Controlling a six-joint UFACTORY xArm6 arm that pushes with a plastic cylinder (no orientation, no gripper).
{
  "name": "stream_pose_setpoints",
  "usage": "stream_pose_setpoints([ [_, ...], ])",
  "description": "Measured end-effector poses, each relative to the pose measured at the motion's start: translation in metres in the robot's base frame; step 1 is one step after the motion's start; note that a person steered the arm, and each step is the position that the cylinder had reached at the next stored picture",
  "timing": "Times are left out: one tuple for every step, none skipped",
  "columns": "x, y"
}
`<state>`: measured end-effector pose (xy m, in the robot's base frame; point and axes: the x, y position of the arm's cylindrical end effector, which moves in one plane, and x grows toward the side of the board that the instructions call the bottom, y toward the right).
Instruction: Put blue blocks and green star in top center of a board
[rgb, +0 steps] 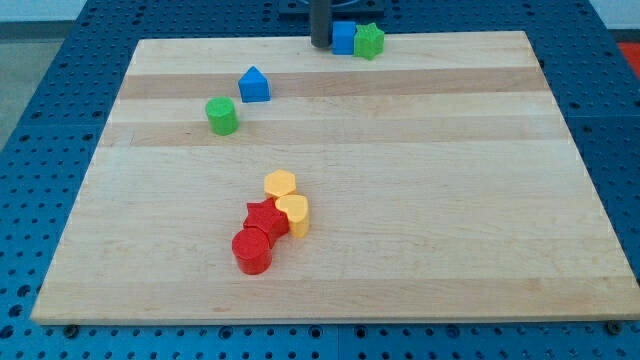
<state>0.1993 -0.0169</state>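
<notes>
Overhead, pale wood board (400, 200) on blue pegboard table (70, 60); my tip (320, 45) touching blue cube (344, 38).

Pale banded wooden table (400, 200), smooth, matt. Red plastic-looking cylinder block (252, 251), slight sheen. Dark matt rod, my tip (320, 44).

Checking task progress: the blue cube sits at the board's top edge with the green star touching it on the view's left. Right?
Not quite. The camera view shows the green star touching the blue cube on the view's right, not left. Both sit at the board's top edge; my tip is on the cube's left.
</notes>
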Motion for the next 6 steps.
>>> stream_pose_setpoints([
  [0.014, -0.035],
  [0.052, -0.029],
  [0.1, -0.019],
  [0.119, -0.05],
  [0.117, -0.087],
  [0.127, -0.125],
])
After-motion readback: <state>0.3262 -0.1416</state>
